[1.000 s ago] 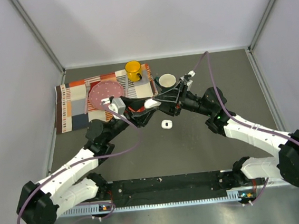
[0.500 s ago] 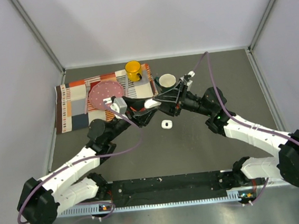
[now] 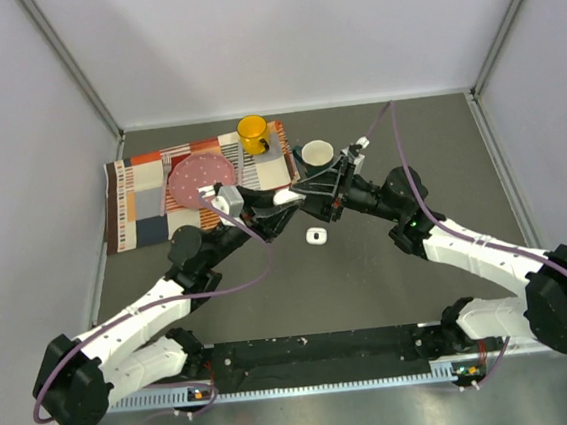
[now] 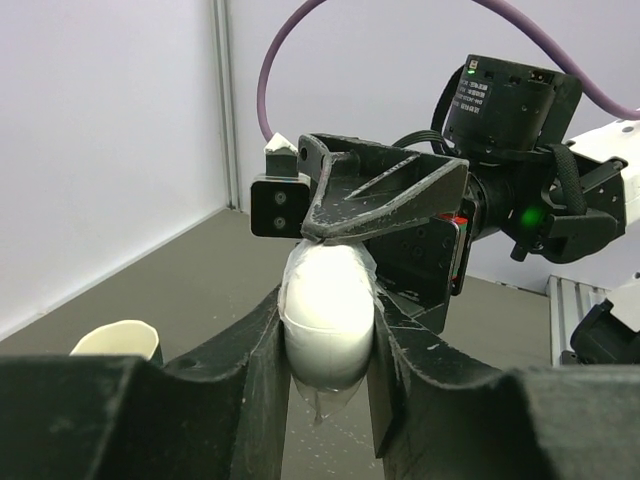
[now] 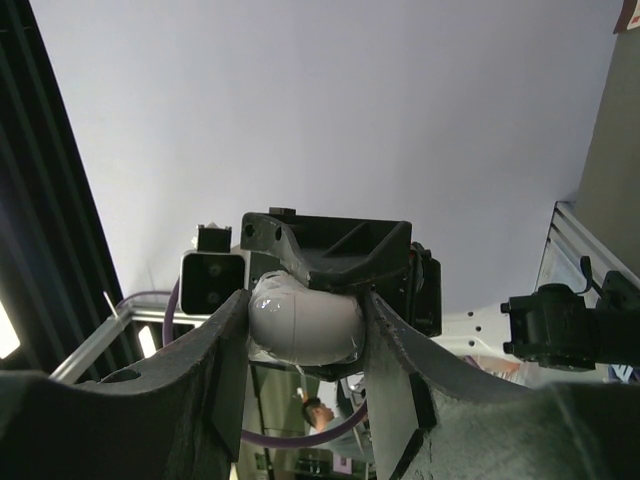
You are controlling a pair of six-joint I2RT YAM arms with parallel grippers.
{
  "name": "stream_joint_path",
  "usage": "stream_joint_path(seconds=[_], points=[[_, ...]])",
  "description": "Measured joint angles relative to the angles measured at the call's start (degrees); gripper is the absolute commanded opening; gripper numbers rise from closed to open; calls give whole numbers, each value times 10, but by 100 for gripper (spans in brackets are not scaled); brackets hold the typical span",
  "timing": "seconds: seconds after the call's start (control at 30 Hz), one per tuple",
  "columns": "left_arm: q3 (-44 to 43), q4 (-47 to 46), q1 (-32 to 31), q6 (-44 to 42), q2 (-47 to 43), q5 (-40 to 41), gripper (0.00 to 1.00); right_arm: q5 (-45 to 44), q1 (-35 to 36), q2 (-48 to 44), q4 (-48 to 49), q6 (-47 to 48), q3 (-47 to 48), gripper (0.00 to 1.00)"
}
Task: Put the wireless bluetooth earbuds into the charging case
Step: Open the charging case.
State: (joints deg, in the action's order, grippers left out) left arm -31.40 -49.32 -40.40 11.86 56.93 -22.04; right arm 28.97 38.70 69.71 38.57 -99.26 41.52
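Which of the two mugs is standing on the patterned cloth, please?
The yellow mug, at the cloth's far right corner; the white-rimmed dark mug stands beside the cloth on the bare table.

Mug [image 3: 317, 153] near right hand's [image 3: 291, 196] far side

Glossy white charging case [image 4: 325, 320] front and centre, the left gripper [image 4: 328, 300] black around it. Left arm [image 3: 143, 321] and right arm [image 3: 478, 254]: white shells, black joints, a purple cable [image 4: 268, 70] on each. The table [image 3: 371, 284] is dark grey. At the back lies a cloth [image 3: 137, 201] in orange, cream and brown blocks and stripes. There's a dusty-pink plate [image 3: 192, 176] with pale speckles, a bright yellow mug [image 3: 253, 133], and a dark green mug [image 3: 317, 154], white inside. A green light [image 4: 529, 215] glows.
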Motion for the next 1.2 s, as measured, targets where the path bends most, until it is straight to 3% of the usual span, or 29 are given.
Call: stream_joint_path(seconds=[0.23,0.27,0.3,0.33,0.73,0.83,0.97,1.03,1.1,1.2], points=[[-1,0,-1,0,1,3,48,0,0,0,18,-5,-8,10],[-1,0,-1,0,2,3,44,0,0,0,22,-5,-8,10],[-1,0,-1,0,3,4,33,0,0,0,25,-5,-8,10],[-1,0,-1,1,4,4,31,-2,0,0,26,-5,-8,10],[-3,0,-3,1,6,7,47,-7,0,1,26,-9,-9,10],[-3,0,-4,1,6,7,39,-7,0,1,26,-9,-10,10],[-5,0,-4,0,8,6,19,-9,0,1,26,-10,-10,10],[-7,-1,-5,0,10,4,4,-10,0,1,26,-11,-10,11],[-7,-1,-5,0,11,5,0,-11,0,1,26,-11,-10,18],[-8,-1,-5,-2,11,4,0,-11,-1,1,26,-10,-10,53]])
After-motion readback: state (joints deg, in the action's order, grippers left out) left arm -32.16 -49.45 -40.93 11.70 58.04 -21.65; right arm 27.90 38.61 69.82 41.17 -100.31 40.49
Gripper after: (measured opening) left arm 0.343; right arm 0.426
